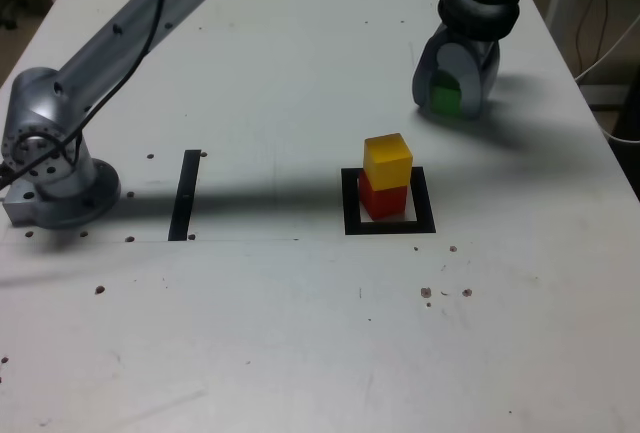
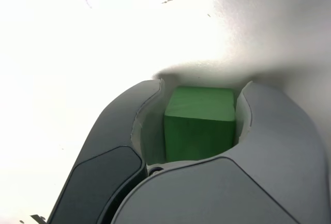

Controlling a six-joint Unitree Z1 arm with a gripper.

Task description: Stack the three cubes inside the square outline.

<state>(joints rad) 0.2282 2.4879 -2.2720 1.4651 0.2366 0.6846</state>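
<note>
White tabletop, speckled with small dark marks, carries everything. Far back on the exterior view's right, the small matte green cube sits on the table between the closed jaws of the grey gripper, clamped on both sides. Nearer, a matte yellow cube rests atop a red cube inside the thick black square outline. A thin black strip lies well apart toward the arm's base.
</note>
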